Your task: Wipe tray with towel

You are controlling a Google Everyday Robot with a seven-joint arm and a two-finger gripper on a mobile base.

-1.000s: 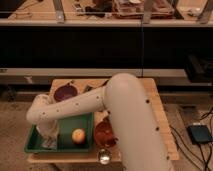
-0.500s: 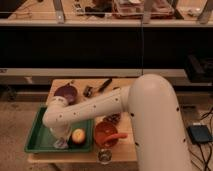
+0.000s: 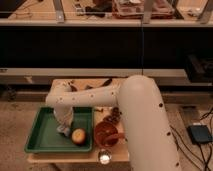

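A green tray (image 3: 42, 142) lies on the left part of a small wooden table (image 3: 80, 82). My white arm reaches from the right, bends at the elbow (image 3: 60, 97) and drops into the tray. The gripper (image 3: 65, 127) is low over the tray floor, near its middle. A small pale crumpled towel (image 3: 63, 131) sits right under it, touching the tray. A round orange fruit (image 3: 78, 136) lies in the tray just right of the towel.
A dark red bowl (image 3: 107, 134) with something in it stands right of the tray. A small glass (image 3: 104, 158) is at the table's front edge. Dark items (image 3: 106, 81) lie at the table's back. A black shelf unit (image 3: 100, 45) stands behind it.
The gripper has moved right across the tray floor, from the left side toward the fruit. The forearm has swung more level.
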